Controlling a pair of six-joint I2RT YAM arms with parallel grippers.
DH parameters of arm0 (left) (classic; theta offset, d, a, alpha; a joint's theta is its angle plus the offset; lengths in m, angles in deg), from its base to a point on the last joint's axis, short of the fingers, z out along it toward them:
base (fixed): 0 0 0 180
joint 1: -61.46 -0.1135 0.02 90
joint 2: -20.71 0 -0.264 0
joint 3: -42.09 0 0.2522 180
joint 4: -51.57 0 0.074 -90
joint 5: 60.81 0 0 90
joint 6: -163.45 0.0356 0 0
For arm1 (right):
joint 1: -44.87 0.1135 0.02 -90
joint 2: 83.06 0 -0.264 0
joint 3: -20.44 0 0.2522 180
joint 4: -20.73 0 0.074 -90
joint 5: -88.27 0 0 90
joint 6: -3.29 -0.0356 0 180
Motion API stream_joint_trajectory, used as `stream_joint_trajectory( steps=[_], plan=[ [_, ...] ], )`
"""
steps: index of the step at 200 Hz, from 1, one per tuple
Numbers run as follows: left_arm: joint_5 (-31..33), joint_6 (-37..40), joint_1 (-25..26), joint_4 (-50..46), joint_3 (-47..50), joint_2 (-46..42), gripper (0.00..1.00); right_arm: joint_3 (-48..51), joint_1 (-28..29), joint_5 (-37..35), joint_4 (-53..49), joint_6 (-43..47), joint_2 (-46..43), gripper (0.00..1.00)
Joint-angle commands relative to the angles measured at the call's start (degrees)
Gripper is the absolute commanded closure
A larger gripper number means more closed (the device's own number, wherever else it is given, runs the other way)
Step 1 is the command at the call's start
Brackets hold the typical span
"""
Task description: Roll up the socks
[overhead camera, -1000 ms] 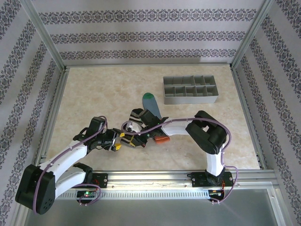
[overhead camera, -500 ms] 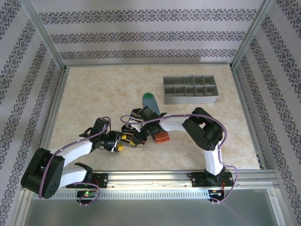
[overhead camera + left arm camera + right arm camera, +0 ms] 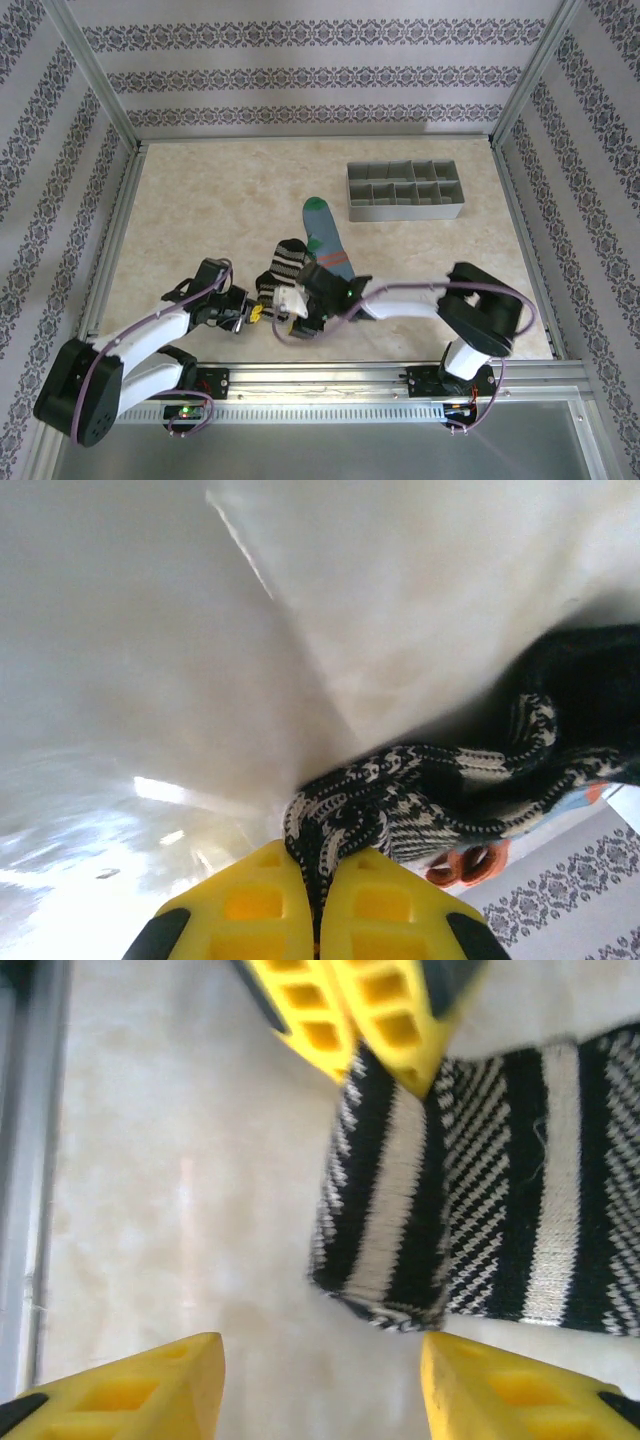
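Observation:
The black sock with beige stripes (image 3: 286,260) lies bunched near the table's front centre. My left gripper (image 3: 257,312) is shut on its near edge, and in the left wrist view the yellow fingertips (image 3: 270,900) pinch the knit (image 3: 420,795) between them. My right gripper (image 3: 292,323) hovers just right of it, open. In the right wrist view its gripper (image 3: 320,1390) has bare table in the gap, and the striped sock (image 3: 480,1210) lies just beyond. The grey-blue sock (image 3: 328,238) stretches away, green toe far. Its orange cuff (image 3: 465,863) peeks out in the left wrist view.
A grey compartmented tray (image 3: 404,205) stands at the back right. Metal frame rails (image 3: 320,372) run along the near edge, close to both grippers. The right arm's forearm (image 3: 400,298) lies low across the front of the table.
My left gripper has closed on the striped sock's edge. My right gripper has let go of the sock, opened and drawn toward the near edge, with its elbow swung right.

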Motion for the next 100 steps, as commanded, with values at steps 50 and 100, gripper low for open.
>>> stream_joint_trajectory(
  steps=[50, 100],
  plan=[
    [1.1, -5.6, -0.87, -9.05, 3.5, -0.59, 1.0, -1.47, 13.44, -32.24, 11.61, 19.3, 5.7, 0.42],
    [0.99, -4.49, -1.37, -9.2, 2.77, 0.46, 1.0, -6.59, 13.34, -36.69, 13.51, 21.83, 13.98, 0.63]
  ],
)
